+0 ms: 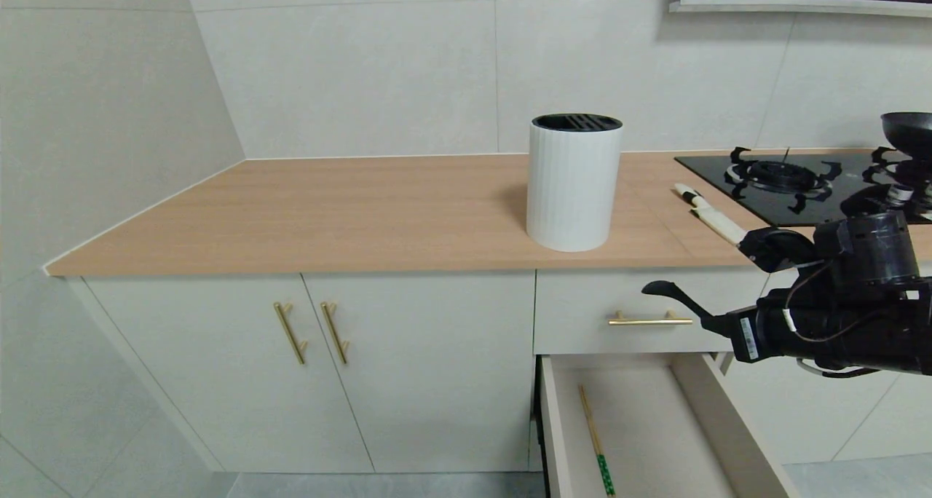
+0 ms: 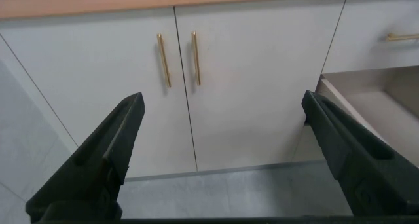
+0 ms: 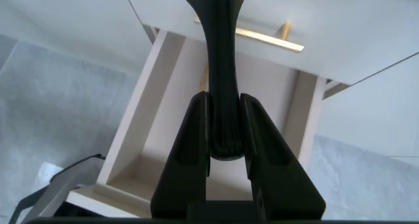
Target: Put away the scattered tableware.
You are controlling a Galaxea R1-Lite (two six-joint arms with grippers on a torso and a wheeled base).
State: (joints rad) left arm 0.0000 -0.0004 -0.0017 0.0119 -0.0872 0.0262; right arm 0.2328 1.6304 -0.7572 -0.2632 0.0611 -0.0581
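Note:
A black spoon-like utensil (image 1: 671, 295) is held in front of the upper drawer's front, above the open lower drawer (image 1: 700, 403). My right gripper (image 1: 721, 325) is shut on its handle. From the right wrist the same utensil (image 3: 219, 40) runs out between the fingers (image 3: 190, 139) of that gripper (image 3: 224, 112), over the drawer's pale inside (image 3: 141, 112). A pair of chopsticks (image 1: 593, 440) with green ends lies in the drawer. A cream-handled utensil (image 1: 710, 214) lies on the counter beside the hob. My left gripper (image 2: 222, 116) is open, low before the cabinet doors (image 2: 177, 60).
A white ribbed holder (image 1: 573, 181) with a black slotted top stands on the wooden counter (image 1: 328, 214). A black gas hob (image 1: 790, 178) with a dark pot (image 1: 906, 130) sits at the right. The closed drawer above has a gold handle (image 1: 650, 321).

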